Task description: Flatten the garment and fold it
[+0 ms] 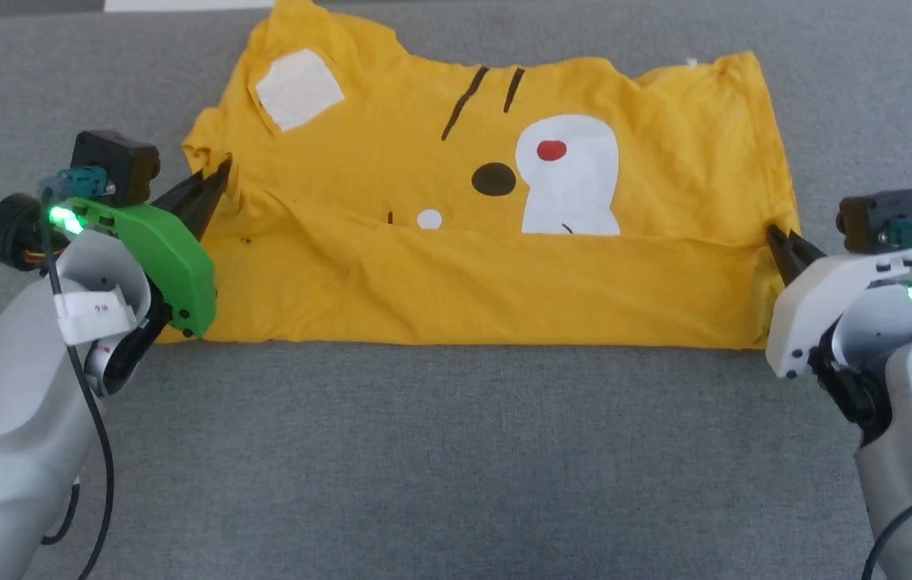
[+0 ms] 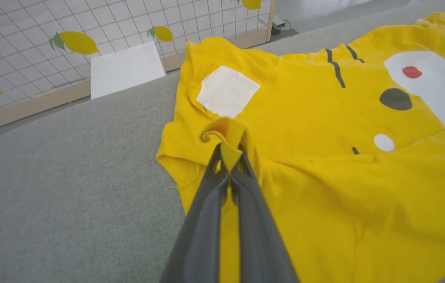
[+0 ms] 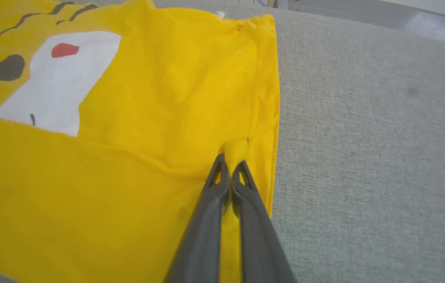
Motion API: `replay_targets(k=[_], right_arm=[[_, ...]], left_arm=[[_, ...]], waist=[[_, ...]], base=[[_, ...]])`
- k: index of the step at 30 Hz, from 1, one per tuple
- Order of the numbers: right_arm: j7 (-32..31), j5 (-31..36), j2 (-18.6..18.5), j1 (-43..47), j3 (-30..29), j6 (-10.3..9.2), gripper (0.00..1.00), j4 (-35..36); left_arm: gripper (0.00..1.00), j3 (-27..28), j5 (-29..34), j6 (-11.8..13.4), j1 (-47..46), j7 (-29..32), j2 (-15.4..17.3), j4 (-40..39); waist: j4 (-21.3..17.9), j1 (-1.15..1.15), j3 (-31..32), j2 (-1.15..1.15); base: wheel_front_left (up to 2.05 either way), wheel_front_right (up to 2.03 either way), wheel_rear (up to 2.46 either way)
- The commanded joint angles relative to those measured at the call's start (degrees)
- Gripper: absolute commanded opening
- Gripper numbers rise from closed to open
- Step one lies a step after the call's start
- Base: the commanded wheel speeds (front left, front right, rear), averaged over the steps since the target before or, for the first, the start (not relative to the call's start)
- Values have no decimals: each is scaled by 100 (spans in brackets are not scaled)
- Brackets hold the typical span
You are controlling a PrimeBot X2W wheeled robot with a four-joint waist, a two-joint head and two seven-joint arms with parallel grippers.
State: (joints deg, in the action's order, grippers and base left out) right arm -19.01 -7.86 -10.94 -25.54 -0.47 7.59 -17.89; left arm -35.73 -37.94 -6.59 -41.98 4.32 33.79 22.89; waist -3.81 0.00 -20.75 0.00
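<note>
Garment (image 1: 464,298) on grey surface (image 1: 456,459), folded edge's ends tight in clenched left jaws and right jaws

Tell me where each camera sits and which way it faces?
Head view: on the robot's head, looking forward and down at the yellow T-shirt on the grey surface; both forearms show, left gripper and right gripper shut on the shirt's opposite side edges.
Left wrist view: on the left wrist, looking along its dark fingers across the shirt toward a grid panel.
Right wrist view: on the right wrist, looking along its fingers at the shirt's right edge.
Shared: both wrist views show the white muzzle with the red spot.
</note>
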Motion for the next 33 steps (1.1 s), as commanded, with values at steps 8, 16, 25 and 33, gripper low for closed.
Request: replay_targets(k=[8, 16, 25, 33], right_arm=[[-1318, -296, 31, -631, -6, -10, 0, -600], [-2150, -380, 189, -597, -305, -10, 96, -310], [-931, -623, 405, 465, -749, -10, 100, 753], [861, -596, 717, 1656, -930, -10, 100, 1525]], left_arm=[[0, -41, -1085, -66, -68, 1583, 31, 808], [100, 289, -1667, 264, 113, 1867, -38, 787], [100, 806, -819, 1086, 803, -1056, -97, -31], [100, 1106, -498, 1803, 2097, -1886, -286, -920]], waist=[[-119, 0, -503, 0], [-80, 0, -432, 0], [50, 0, 125, 0], [114, 0, 583, 0]], base=[[0, 0, 0], [0, 0, 0], [0, 0, 0], [0, 0, 0]])
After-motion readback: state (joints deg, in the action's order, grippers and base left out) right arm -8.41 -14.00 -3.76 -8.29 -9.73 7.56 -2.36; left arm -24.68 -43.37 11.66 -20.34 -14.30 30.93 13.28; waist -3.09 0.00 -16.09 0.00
